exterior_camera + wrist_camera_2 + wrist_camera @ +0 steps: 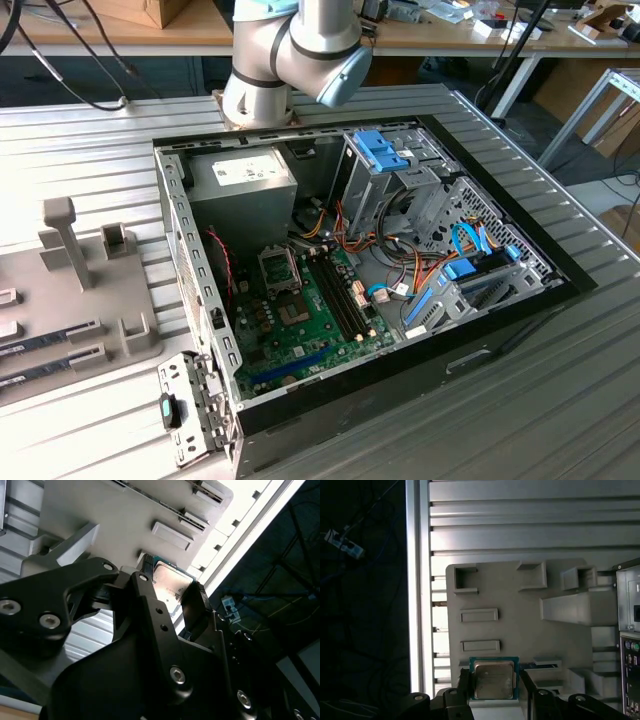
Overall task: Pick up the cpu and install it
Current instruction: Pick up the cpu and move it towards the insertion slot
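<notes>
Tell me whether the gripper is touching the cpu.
Touching. In the first wrist view the gripper clamps the cpu by two opposite edges, with no gap.

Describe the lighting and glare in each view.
Exterior view: glare whitens the table at its left; the computer case is shaded inside. First wrist view: the table edge glares white; the cpu gleams. Second wrist view: the claw reads near-black against bright table.

cpu [493, 680] sides apparently covered, arm [290, 50] cropped
</notes>
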You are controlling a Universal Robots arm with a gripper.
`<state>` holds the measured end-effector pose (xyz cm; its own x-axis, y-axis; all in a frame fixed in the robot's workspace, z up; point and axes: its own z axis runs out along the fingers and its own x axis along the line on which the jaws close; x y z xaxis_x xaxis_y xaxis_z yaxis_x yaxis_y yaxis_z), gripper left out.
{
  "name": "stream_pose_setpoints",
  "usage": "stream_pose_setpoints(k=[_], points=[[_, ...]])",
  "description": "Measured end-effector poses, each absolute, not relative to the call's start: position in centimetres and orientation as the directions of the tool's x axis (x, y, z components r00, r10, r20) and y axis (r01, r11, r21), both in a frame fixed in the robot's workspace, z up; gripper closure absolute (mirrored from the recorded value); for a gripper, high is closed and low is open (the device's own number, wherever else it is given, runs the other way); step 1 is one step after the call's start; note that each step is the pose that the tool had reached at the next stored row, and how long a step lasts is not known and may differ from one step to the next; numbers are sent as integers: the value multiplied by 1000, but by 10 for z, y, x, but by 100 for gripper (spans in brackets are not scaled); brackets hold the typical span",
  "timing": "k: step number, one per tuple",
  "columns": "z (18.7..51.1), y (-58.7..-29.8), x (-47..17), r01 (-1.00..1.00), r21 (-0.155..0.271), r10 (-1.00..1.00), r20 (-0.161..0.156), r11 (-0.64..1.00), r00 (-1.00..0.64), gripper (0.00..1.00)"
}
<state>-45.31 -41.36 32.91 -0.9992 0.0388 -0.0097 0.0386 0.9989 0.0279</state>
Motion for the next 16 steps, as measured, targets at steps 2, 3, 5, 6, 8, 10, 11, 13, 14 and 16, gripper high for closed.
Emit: stream_pose_setpoints(k=[2, 3, 5, 6, 8, 10, 11, 13, 14, 16], points=[[330, -414, -453, 39, 30, 39, -9, 999, -999, 53], [335, -414, -452, 39, 36, 39, -7, 999, -999, 53], [347, -414, -447, 39, 56, 39, 1, 998, -999, 53], [350, -414, -446, 39, 59, 39, 3, 997, -999, 53], [351, -414, -446, 39, 61, 39, 4, 997, -999, 53], [354, -414, -445, 39, 65, 39, 5, 997, -999, 53], [355, -414, -445, 39, 66, 39, 6, 997, -999, 53], [356, -414, -444, 39, 68, 39, 7, 997, -999, 53], [357, -414, -444, 39, 69, 39, 7, 997, -999, 53], [358, -414, -444, 39, 71, 39, 8, 997, -999, 53]])
